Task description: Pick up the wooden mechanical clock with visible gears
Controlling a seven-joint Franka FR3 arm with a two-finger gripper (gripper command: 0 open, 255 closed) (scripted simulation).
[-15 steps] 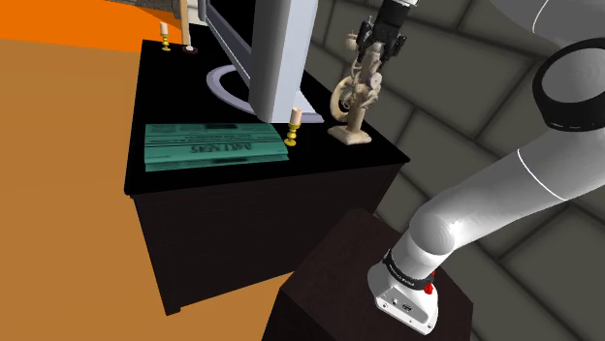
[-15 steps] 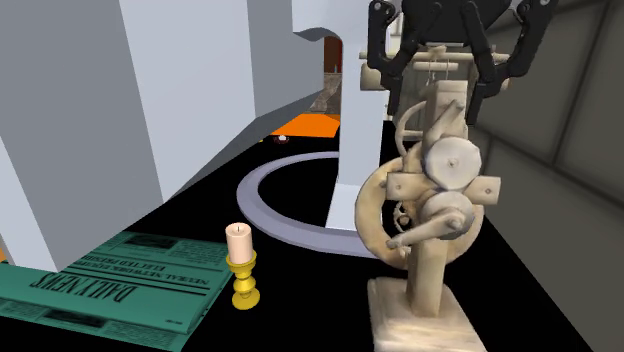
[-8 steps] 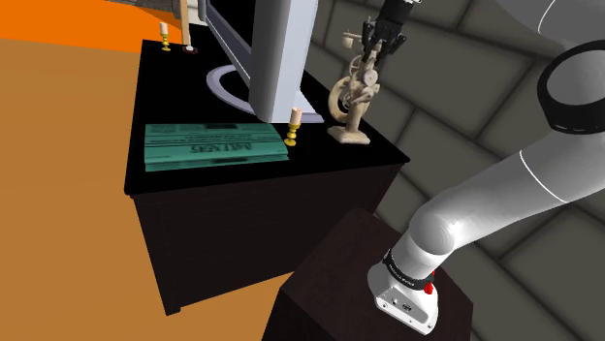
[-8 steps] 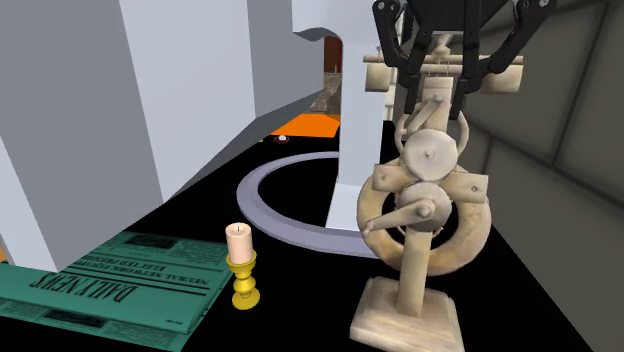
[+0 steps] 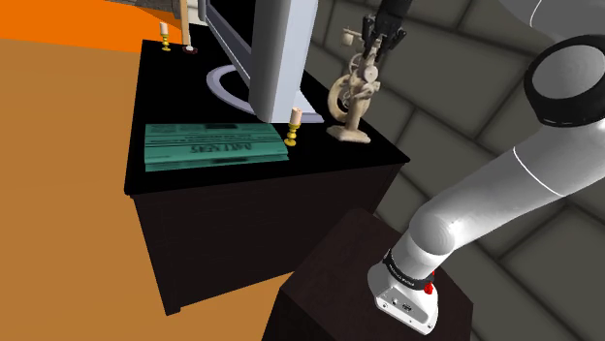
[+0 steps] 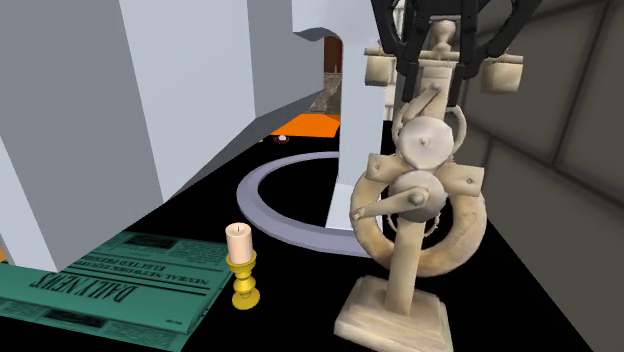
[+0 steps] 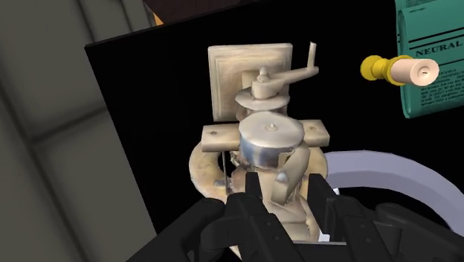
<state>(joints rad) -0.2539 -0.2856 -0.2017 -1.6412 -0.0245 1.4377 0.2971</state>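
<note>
The pale wooden clock (image 5: 351, 94) with open gears and a ring frame stands on a square foot near the right corner of the black cabinet top (image 5: 175, 92). My black gripper (image 5: 378, 44) comes down on it from above. In the second exterior view the fingers (image 6: 402, 52) clasp the post under the clock's crossbar, and the clock (image 6: 415, 195) leans a little, its foot tipped. Whether the foot touches the cabinet I cannot tell. In the wrist view the gripper (image 7: 286, 187) is shut on the clock (image 7: 260, 141) just behind its drum.
A candle in a yellow holder (image 5: 294, 127) stands just left of the clock, beside a green newspaper (image 5: 215, 145). A big grey-white screen (image 5: 281, 48) on a ring base (image 6: 290, 205) rises close behind. The cabinet's edge lies right of the clock. A second small candle (image 5: 166, 39) stands far back.
The fingers, open around the clock's top a second ago, have shut on it. The clock has turned, tipped slightly and risen a little with the hand.
</note>
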